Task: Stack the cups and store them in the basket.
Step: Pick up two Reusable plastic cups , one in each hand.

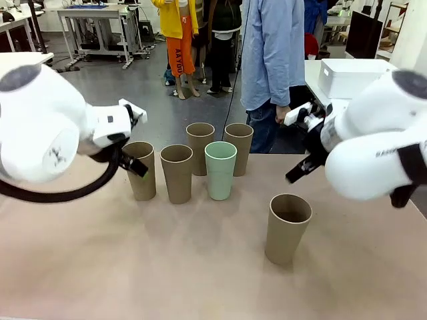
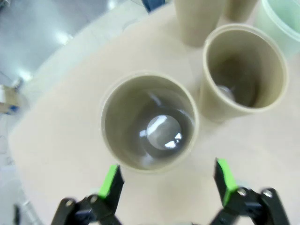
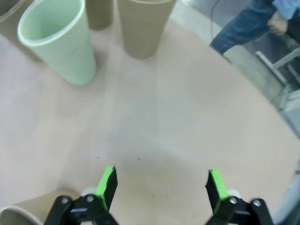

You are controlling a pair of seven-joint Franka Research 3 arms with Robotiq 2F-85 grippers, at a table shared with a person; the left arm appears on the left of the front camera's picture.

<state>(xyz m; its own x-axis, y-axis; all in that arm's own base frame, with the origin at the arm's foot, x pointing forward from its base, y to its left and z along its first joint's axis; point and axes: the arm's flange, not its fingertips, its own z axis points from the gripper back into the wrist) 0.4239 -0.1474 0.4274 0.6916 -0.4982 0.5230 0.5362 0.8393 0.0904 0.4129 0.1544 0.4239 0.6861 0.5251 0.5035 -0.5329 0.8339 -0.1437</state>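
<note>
Five tan cups and one mint green cup (image 1: 220, 170) stand upright on the table. Four form a cluster at the back middle. The leftmost tan cup (image 1: 141, 171) sits under my left gripper (image 2: 168, 180), which is open just above and short of that cup's rim (image 2: 149, 123). My left gripper (image 1: 135, 164) shows beside this cup. A lone tan cup (image 1: 288, 228) stands nearer, to the right. My right gripper (image 3: 161, 183) is open over bare table, with the mint cup (image 3: 58, 40) ahead of it and the lone cup's rim (image 3: 28, 213) at its side. The white basket (image 1: 350, 77) sits far right.
A person in a light blue shirt (image 1: 273, 53) stands at the far edge, one hand (image 1: 283, 113) low near the table. A second tan cup (image 2: 243, 70) stands close beside the one under my left gripper. Bare tabletop (image 1: 167, 267) spreads across the front.
</note>
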